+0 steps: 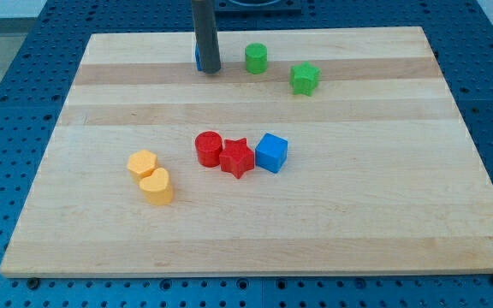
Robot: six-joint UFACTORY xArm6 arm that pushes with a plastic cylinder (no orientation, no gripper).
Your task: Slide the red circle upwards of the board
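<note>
The red circle (208, 148) sits near the board's middle, touching a red star (237, 157) on its right. A blue cube (271, 153) stands right of the star. My tip (210, 69) is near the view's top, far above the red circle, on the wooden board (358, 214). A blue block (198, 58) is mostly hidden behind the rod, only a sliver showing at its left.
A green cylinder (256, 58) and a green star (305, 79) stand right of my tip near the top. A yellow hexagon (142, 163) and a yellow heart (157, 186) lie at the lower left of the red circle.
</note>
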